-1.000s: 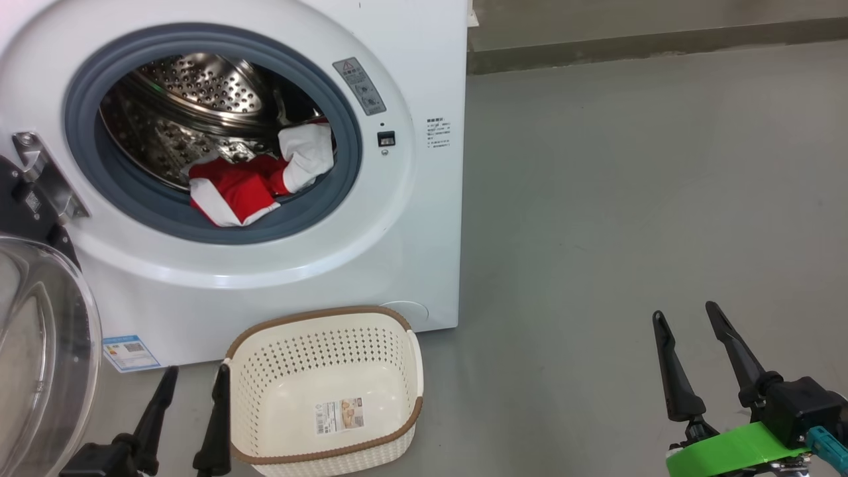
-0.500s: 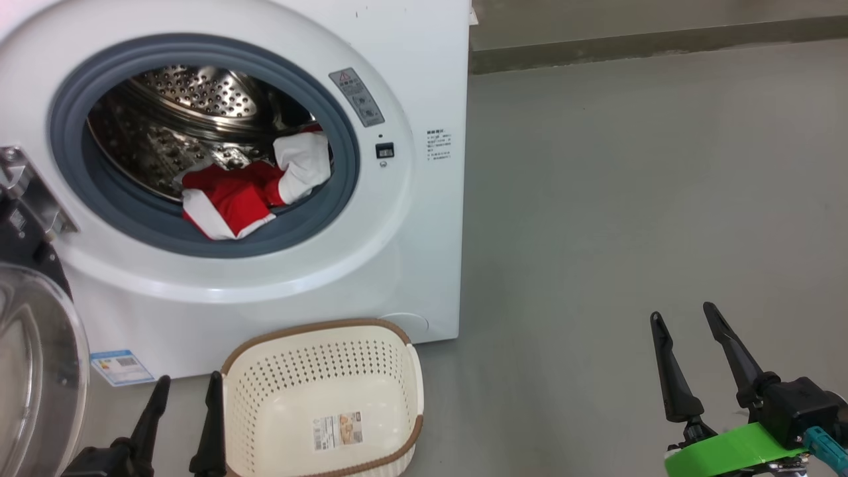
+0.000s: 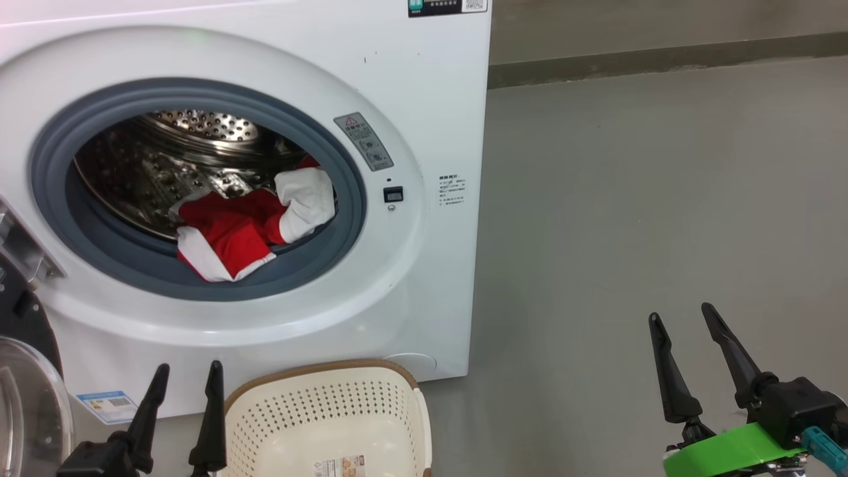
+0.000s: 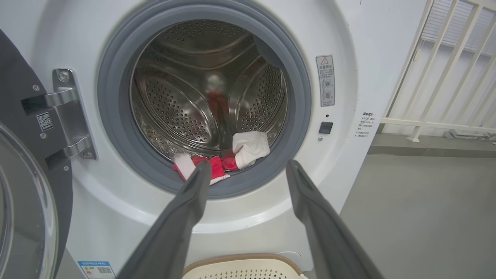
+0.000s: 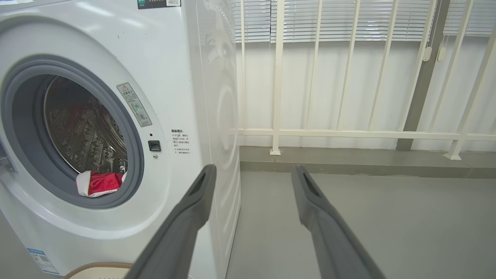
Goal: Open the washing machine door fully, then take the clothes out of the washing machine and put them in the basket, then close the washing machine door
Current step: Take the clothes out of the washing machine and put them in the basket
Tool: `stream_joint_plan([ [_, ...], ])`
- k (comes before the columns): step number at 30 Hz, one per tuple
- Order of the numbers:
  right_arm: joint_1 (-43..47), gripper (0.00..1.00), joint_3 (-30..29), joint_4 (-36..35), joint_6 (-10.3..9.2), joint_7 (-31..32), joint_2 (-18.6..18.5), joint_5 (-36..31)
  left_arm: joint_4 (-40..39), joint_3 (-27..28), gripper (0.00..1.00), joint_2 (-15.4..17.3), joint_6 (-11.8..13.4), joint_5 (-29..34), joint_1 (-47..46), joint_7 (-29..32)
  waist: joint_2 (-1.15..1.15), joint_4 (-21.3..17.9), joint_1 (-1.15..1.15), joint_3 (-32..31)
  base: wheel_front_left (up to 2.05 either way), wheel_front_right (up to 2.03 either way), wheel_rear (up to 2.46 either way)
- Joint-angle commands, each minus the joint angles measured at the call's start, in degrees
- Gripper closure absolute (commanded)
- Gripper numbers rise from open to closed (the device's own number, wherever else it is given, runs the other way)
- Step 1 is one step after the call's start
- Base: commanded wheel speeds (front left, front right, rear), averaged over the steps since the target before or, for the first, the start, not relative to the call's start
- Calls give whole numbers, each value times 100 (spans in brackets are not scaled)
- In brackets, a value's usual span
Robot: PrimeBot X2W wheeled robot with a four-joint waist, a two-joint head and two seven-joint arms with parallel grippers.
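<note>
The washing machine door (image 4: 27,201) is swung open to the left of the washing machine (image 3: 424,132), held on a metal hinge (image 4: 69,112). Its black rim and clear glass bowl are seen at the left edge of the left wrist view. The mouth of the perforated steel drum (image 4: 201,85) is left uncovered, framed by the grey rubber ring (image 3: 59,232).

The clothes (image 3: 245,225) are found inside the washing machine, heaped at the front bottom of the drum. A red piece with white trim is draped onto the rubber ring, and a white piece (image 3: 308,199) is bunched against its right side.

The basket (image 3: 318,404) is set on the grey floor (image 3: 629,199) just in front of the machine, below the drum opening. A paper label is seen on its bottom, and no clothes are seen in the part that shows.

The left claw (image 3: 189,366) is held just to the left of the basket with its fingers spread and nothing between them. In the left wrist view, the fingers are aimed at the lower part of the drum opening. The right claw (image 3: 681,311) is held well to the right over bare floor, likewise spread and empty. A band of green tape (image 3: 729,450) is wrapped at its wrist.
</note>
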Motion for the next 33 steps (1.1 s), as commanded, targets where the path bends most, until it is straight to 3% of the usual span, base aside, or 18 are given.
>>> stream_joint_plan([
  [1, -169, 0, 161, -117, 36, -37, -49, -23, -181, 200, 0, 45, -28, 0, -160, -69, 0, -3, 0, -24, 9, -9, 0],
  [33, -179, 0, 235, -157, 36, -37, -49, -39, -243, 317, 0, -91, -38, 105, -217, -69, 0, 40, 0, 86, 0, 0, 0],
])
